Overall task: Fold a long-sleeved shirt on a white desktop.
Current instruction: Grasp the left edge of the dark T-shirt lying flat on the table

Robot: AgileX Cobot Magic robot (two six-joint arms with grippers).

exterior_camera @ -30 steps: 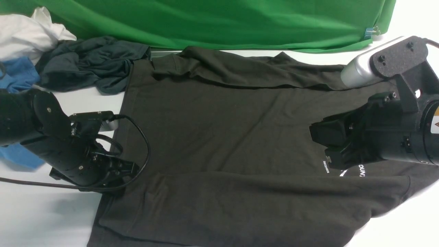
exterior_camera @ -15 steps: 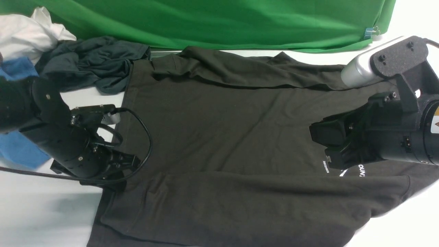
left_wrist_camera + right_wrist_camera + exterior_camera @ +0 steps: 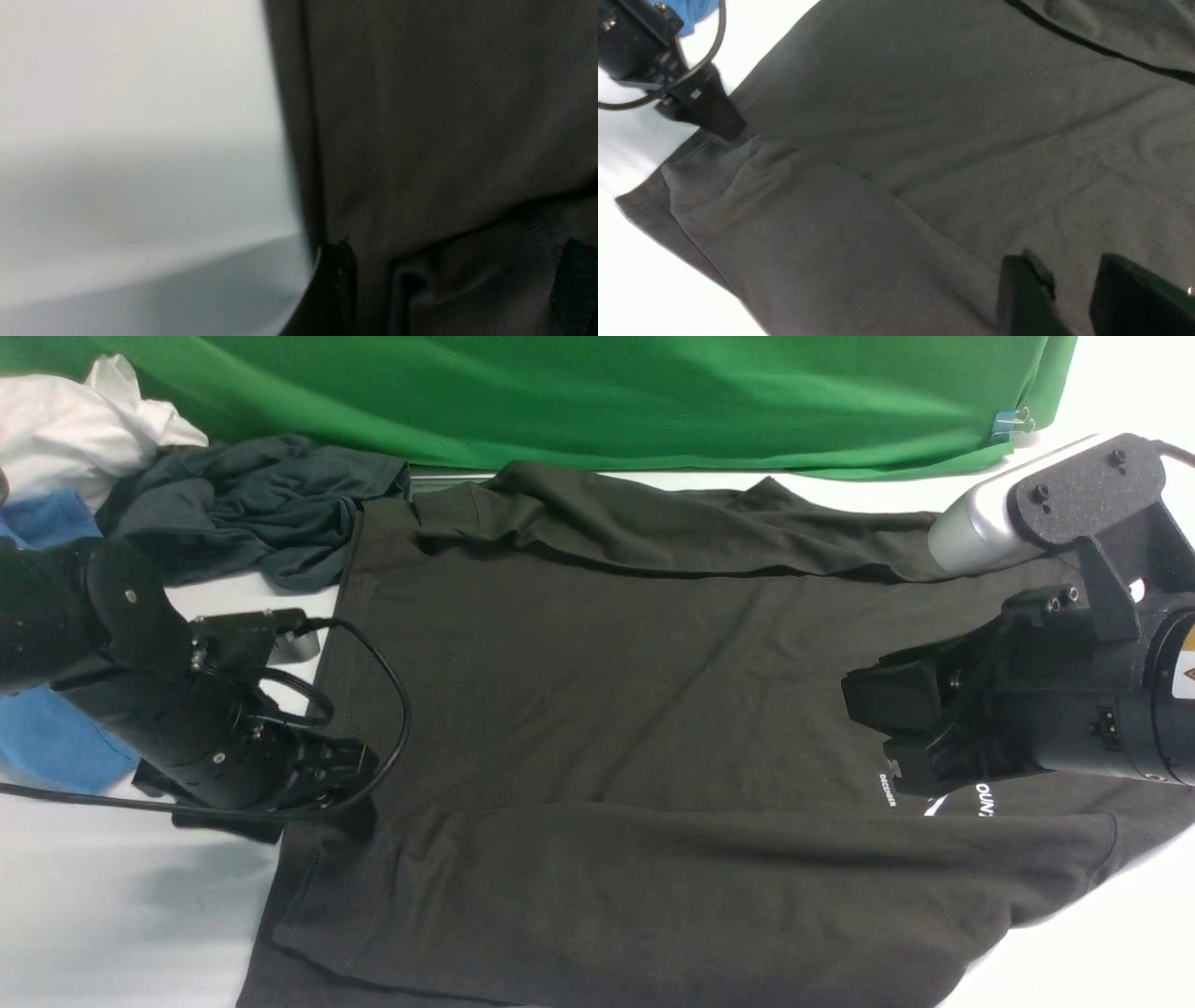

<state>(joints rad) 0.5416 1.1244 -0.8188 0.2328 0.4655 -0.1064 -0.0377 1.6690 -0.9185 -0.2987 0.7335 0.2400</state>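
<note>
The dark long-sleeved shirt point(image 3: 607, 709) lies spread flat on the white desktop point(image 3: 112, 915), hem to the left and chest print to the right. Both sleeves are folded over its body: one along the near side point(image 3: 700, 877), the other along the far edge point(image 3: 653, 532). My left gripper point(image 3: 294, 821) sits low at the hem beside the near sleeve's end. It is open, and the cloth point(image 3: 444, 116) lies loose between its wide-set fingers point(image 3: 338, 280). Over the chest, my right gripper point(image 3: 878, 733) hovers open with only the shirt point(image 3: 924, 116) showing through the gap point(image 3: 1069, 261).
A crumpled slate-grey garment point(image 3: 243, 513), a blue garment point(image 3: 47, 737) and a white cloth point(image 3: 75, 429) are heaped at the far left. A green backdrop point(image 3: 607, 392) closes off the back. The left arm's black cable point(image 3: 392, 709) loops over the shirt's hem.
My left gripper has gone from shut to open at the hem, letting go of the cloth, and has shifted slightly. The right arm has not moved.
</note>
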